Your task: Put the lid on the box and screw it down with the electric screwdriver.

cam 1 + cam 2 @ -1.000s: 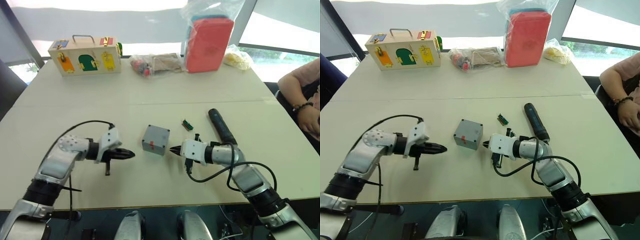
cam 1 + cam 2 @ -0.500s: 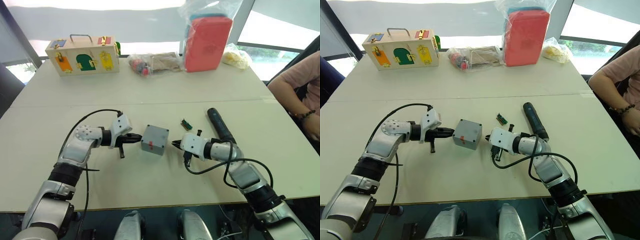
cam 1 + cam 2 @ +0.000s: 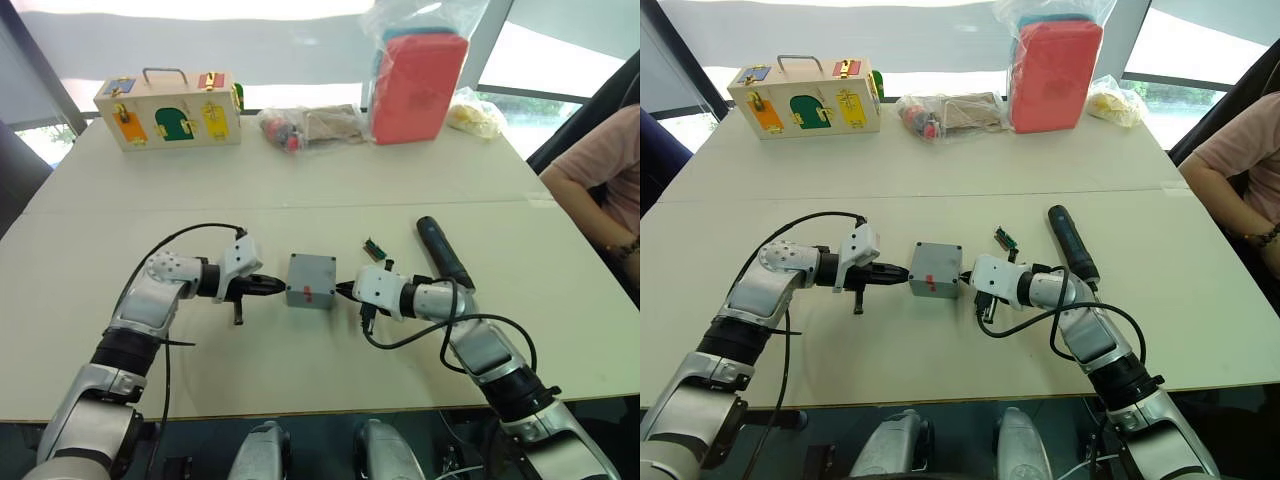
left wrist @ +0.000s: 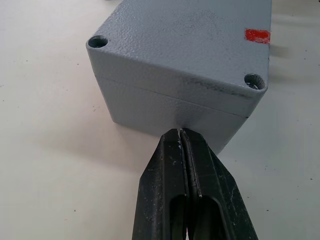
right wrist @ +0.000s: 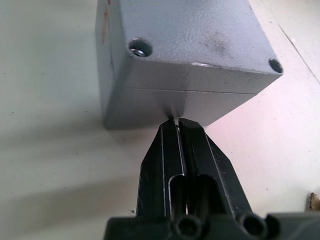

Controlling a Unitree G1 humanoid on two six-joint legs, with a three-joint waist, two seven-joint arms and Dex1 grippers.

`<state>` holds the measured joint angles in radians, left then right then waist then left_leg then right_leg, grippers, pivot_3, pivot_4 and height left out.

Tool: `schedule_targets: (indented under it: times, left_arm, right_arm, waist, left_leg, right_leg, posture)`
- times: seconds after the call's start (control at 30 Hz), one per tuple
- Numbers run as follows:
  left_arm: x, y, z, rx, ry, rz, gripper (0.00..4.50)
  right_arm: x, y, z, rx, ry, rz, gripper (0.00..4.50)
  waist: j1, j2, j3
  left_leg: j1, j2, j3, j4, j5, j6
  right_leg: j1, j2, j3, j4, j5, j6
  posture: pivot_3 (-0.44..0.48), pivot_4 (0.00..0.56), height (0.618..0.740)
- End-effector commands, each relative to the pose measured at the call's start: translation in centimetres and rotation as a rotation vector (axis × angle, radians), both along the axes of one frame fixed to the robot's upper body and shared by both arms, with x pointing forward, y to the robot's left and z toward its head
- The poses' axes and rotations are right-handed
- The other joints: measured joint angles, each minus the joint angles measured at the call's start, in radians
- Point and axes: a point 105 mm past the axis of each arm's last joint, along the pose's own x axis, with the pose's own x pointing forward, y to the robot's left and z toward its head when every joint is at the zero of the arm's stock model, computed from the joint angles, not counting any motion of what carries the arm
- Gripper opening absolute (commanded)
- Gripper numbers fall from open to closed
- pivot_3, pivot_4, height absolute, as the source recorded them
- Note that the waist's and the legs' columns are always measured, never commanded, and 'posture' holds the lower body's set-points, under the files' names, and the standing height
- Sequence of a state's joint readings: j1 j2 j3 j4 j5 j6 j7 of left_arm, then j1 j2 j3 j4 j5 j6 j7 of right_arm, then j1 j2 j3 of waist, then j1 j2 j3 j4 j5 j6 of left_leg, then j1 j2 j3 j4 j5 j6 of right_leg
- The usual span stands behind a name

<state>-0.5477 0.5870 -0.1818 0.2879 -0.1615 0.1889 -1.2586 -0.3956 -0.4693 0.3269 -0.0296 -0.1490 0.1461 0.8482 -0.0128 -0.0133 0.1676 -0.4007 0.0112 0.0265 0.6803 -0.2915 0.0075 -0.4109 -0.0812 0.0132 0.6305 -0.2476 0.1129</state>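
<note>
left wrist: fingers [image 4: 172, 165] touching box [image 4: 190, 60]

Grey box [image 3: 310, 281], lid [image 4: 190, 47] seated on top (seam visible); black electric screwdriver [image 3: 444, 252] lies nearby.

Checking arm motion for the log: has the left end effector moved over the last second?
Yes. The left end effector moved toward the box; its closed tip now meets the box's side.

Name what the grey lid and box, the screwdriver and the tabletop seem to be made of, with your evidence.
Lid and box: probably moulded plastic; matte, pebbled grey skin, though cast metal is possible. Electric screwdriver: likely black plastic, smooth and dull. Table: pale laminate perhaps; flat, even, faint seam.
</note>
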Motion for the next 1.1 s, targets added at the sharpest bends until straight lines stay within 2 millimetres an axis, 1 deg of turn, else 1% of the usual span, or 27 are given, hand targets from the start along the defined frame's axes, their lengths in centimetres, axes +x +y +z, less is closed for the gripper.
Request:
schedule_targets:
  times: [0.03, 0.23, 0.67, 0.77, 0.83, 0.9, 1.0, 1.03, 1.1]
  left_arm:
    - [-0.6, -1.2, 1.3, -0.032, -0.040, -0.057, 0.00]
    - [-0.7, -1.4, 1.3, -0.037, -0.037, -0.062, 0.00]
    - [-0.9, -0.9, 0.7, -0.003, -0.025, -0.067, 0.00]
    - [-0.8, -0.1, 0.7, 0.019, -0.031, -0.055, 0.00]
    - [-0.9, 0.7, 1.1, 0.026, -0.034, -0.040, 0.00]
    - [-1.2, 1.8, 1.7, 0.037, -0.043, -0.026, 0.00]
    - [-1.9, 2.9, 2.9, 0.051, -0.060, -0.018, 0.00]
    - [-2.3, 3.2, 3.5, 0.057, -0.068, -0.022, 0.00]
    - [-2.8, 3.4, 5.1, 0.048, -0.086, -0.022, 0.00]
  right_arm:
    - [-0.4, 1.7, 1.6, 0.051, -0.027, 0.074, 0.06]
    - [-0.5, 1.7, 1.6, 0.047, -0.023, 0.080, 0.06]
    - [-0.3, 1.4, 1.7, 0.029, -0.029, 0.078, 0.06]
    - [-0.3, 0.5, 1.5, 0.007, -0.022, 0.057, 0.06]
    - [-0.6, -0.6, 1.9, 0.014, -0.013, 0.025, 0.06]
    - [-0.6, -1.8, 2.8, 0.020, -0.051, -0.025, 0.06]
    - [-1.5, -2.6, 4.5, 0.098, -0.046, -0.072, 0.06]
    - [-1.9, -2.8, 5.0, 0.122, -0.038, -0.081, 0.29]
    - [-2.6, -3.7, 6.0, 0.180, -0.005, -0.128, 0.90]
  waist:
    - [0.000, 0.000, 0.000]
    - [0.001, 0.000, 0.000]
    - [0.000, 0.000, 0.000]
    - [0.000, 0.000, 0.000]
    - [0.000, 0.000, 0.000]
    - [0.001, 0.000, 0.000]
    - [0.001, 0.000, 0.000]
    - [0.001, 0.000, 0.000]
    - [0.001, 0.000, 0.000]
  left_leg:
    - [0.000, 0.000, 0.000, 0.000, 0.000, 0.000]
    - [0.000, 0.000, 0.000, 0.000, 0.000, 0.000]
    - [0.000, 0.000, 0.000, 0.000, 0.000, 0.000]
    - [0.000, 0.000, 0.000, 0.000, 0.000, 0.000]
    - [0.000, 0.000, 0.000, 0.000, 0.000, 0.000]
    - [-0.001, 0.000, 0.000, 0.000, 0.000, 0.000]
    - [-0.003, 0.001, 0.000, 0.000, 0.000, 0.000]
    - [-0.003, 0.002, 0.000, 0.000, 0.000, 0.000]
    - [-0.004, 0.003, -0.001, 0.000, 0.000, 0.000]
  right_leg:
    - [0.000, 0.000, 0.000, 0.000, 0.000, 0.000]
    - [0.000, 0.000, 0.000, 0.000, 0.000, 0.000]
    - [0.000, 0.000, 0.000, 0.000, 0.000, 0.000]
    - [0.000, 0.000, 0.000, 0.000, 0.000, 0.000]
    - [0.000, 0.000, 0.000, 0.000, 0.000, 0.000]
    - [-0.001, 0.000, 0.000, 0.000, 0.000, 0.000]
    - [-0.003, 0.000, 0.000, 0.000, 0.000, 0.000]
    - [-0.003, 0.000, 0.000, 0.000, 0.000, 0.000]
    - [-0.004, 0.000, 0.000, 0.000, 0.000, 0.000]
  posture:
    - [0.000, 0.150, 0.730]
    - [0.000, 0.150, 0.730]
    - [0.000, 0.150, 0.730]
    - [0.000, 0.150, 0.730]
    - [0.000, 0.150, 0.730]
    - [0.000, 0.150, 0.730]
    - [0.000, 0.150, 0.730]
    - [0.000, 0.150, 0.730]
    - [0.000, 0.150, 0.730]
